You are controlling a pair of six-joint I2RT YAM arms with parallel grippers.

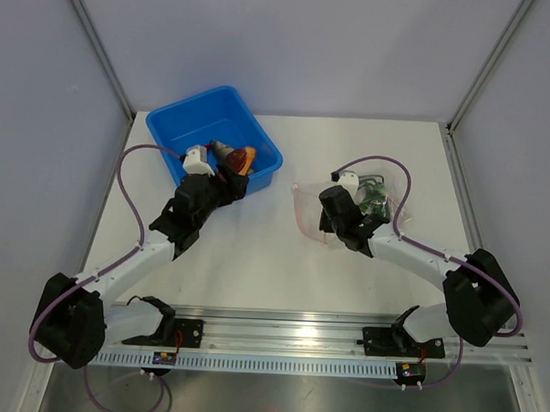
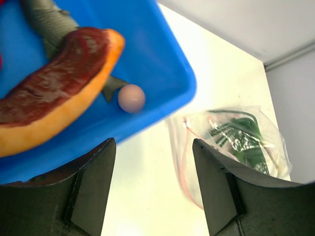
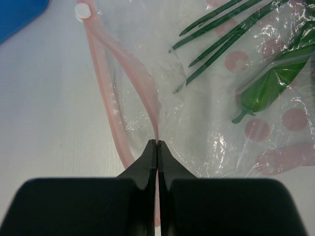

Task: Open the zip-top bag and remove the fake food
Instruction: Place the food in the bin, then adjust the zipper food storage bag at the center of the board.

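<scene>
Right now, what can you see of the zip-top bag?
The bag is clear, crinkly plastic with pink dots and a pink zip strip ending in a white slider. Its two strips are parted, so the mouth looks open. It lies flat on the white table, right of the blue tub, apart from it. Green toy food lies inside. The right pincer is shut on one strip.

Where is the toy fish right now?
In the left wrist view, the fish lies inside the blue tub, partly under the orange-red slice, just beyond the left claw.
</scene>
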